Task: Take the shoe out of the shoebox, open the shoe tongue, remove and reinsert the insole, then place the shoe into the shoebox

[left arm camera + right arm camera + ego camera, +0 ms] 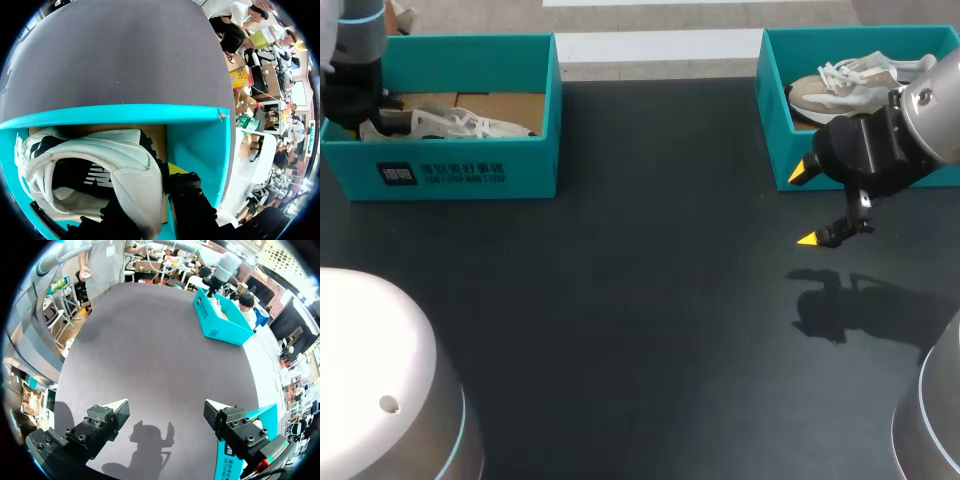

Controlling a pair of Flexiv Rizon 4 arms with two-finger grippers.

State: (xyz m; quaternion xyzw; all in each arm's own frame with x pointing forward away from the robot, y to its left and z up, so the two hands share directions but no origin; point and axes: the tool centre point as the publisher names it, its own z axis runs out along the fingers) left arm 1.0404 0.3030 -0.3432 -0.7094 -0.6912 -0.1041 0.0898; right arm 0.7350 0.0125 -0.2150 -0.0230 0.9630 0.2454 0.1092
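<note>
The right end effector (166, 405) hung with fingers spread wide above the dark grey matte surface (150, 340), a teal cardboard box corner (223, 462) just beside one finger and a teal cardboard shoebox (217, 320) far ahead.

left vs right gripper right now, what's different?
Left gripper is down inside the left box; right gripper hangs over the table in front of the right box. Left gripper is shut on the white shoe; right gripper is open and empty. Both have yellow tips.
</note>
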